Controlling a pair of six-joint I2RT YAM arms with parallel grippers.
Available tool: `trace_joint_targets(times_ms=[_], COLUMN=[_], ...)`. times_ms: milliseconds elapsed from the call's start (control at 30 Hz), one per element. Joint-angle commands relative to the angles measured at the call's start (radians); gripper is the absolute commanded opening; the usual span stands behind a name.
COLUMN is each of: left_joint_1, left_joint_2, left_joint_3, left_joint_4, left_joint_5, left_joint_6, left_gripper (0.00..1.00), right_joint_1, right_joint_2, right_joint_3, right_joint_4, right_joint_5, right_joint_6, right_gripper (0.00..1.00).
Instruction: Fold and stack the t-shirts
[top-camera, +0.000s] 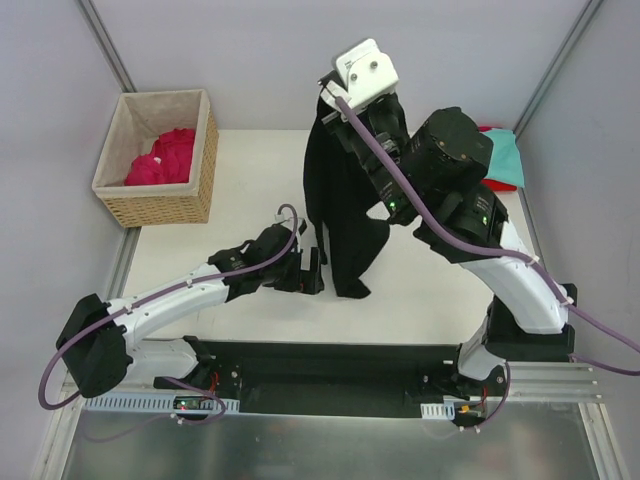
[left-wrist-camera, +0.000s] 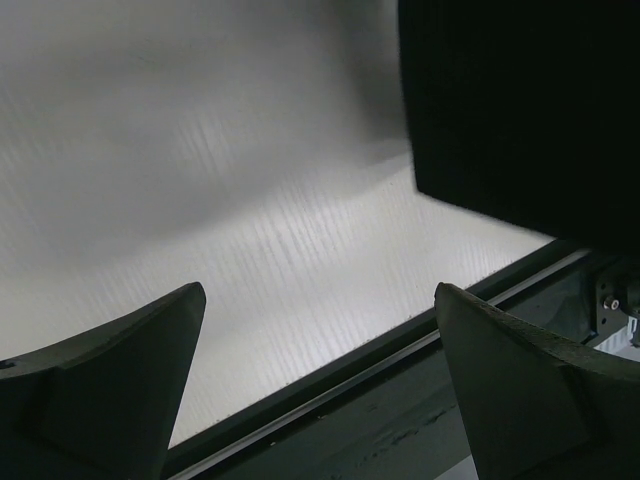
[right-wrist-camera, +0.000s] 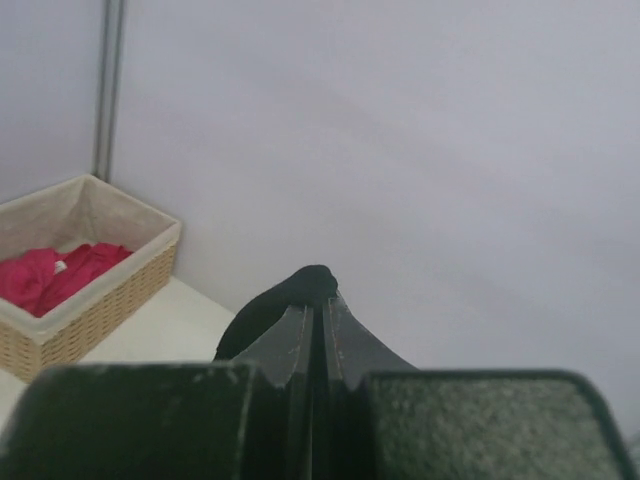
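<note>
Right arm raised high over the middle of the counter (top-camera: 250, 180). Right claw (right-wrist-camera: 322, 322) pinched tight on a fold of the black t-shirt (top-camera: 340, 200); in the wrist view a small hump of black cloth pokes up just past the closed fingertips.

The black t-shirt hangs from that grip as a long, narrow, bunched column that widens toward its lower end. The lower end sits near the front middle of the counter. Whether it touches the surface cannot be told.

Left arm stretched low across the counter from the left. Left claw (left-wrist-camera: 320, 375) spread wide, nothing between the fingers (left-wrist-camera: 120, 385). It sits just beside the hanging shirt's lower left edge. From the left wrist, black cloth fills the upper right corner, clear of both fingers. Bare pale counter below.

Wicker basket (top-camera: 200, 175) with beige lining at the far left corner of the counter. A crimson t-shirt (top-camera: 165, 158) lies crumpled inside it.

Far right of the counter, mostly hidden behind the right arm: a teal t-shirt (top-camera: 507, 160) lies flat, with a sliver of a red t-shirt (top-camera: 490, 129) at its far edge.
</note>
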Motion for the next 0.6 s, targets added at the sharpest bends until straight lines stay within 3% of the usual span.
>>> trace_joint_targets(times_ms=[0, 200, 333, 567], left_joint_1=[-0.014, -0.020, -0.023, -0.022], left_joint_2=[0.013, 0.010, -0.010, -0.023], left_joint_3=[0.022, 0.017, -0.001, -0.012], left_joint_4=[0.021, 0.022, 0.020, 0.021], left_joint_5=[0.011, 0.019, 0.020, 0.014], left_joint_6=[-0.009, -0.008, -0.012, -0.006], left_gripper=[0.99, 0.99, 0.99, 0.99], right_joint_1=[-0.011, -0.098, -0.276, -0.534], right_joint_2=[-0.052, -0.046, -0.141, -0.134], right_joint_3=[-0.051, -0.201, -0.429, -0.764], right_joint_4=[0.199, 0.196, 0.017, -0.096], right_joint_5=[0.102, 0.190, 0.106, 0.023], right_joint_6=[-0.124, -0.060, 0.300, 0.604], right_gripper=[0.01, 0.01, 0.01, 0.01])
